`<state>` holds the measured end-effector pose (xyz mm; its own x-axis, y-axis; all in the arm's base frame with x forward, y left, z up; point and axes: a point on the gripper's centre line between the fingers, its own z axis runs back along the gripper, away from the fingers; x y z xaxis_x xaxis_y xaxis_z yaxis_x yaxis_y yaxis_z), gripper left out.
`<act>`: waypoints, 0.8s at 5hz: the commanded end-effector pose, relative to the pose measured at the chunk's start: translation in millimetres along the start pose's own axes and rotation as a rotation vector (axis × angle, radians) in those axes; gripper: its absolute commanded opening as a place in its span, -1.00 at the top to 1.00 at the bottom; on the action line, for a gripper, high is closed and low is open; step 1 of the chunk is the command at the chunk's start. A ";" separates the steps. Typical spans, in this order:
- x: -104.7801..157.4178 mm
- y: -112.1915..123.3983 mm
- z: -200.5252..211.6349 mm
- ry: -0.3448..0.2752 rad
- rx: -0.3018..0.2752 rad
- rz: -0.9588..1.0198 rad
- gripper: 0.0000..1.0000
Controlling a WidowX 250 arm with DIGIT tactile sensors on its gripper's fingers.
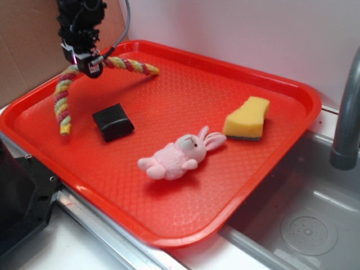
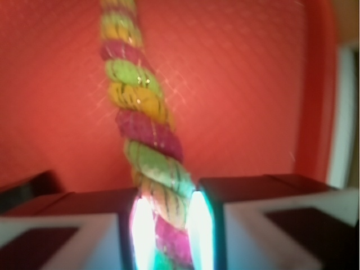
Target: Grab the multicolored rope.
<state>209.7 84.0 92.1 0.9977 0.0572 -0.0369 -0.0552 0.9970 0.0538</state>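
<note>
The multicolored rope, twisted of yellow, pink and pale green strands, is lifted at its middle at the back left of the red tray. One end hangs down to the tray at the left and the other reaches right along the back rim. My gripper is shut on the rope's raised middle. In the wrist view the rope runs from the top of the frame down between my two pads, which press on it from both sides.
On the tray lie a black block, a pink plush bunny and a yellow sponge. A grey tap post stands at the right over a metal sink. A cardboard wall stands behind left.
</note>
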 end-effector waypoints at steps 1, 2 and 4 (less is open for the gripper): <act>-11.2 -55.4 79.7 -0.084 -0.034 0.317 1.00; -17.7 -78.8 104.5 -0.113 -0.028 0.363 1.00; -18.8 -85.0 115.6 -0.129 -0.111 0.351 1.00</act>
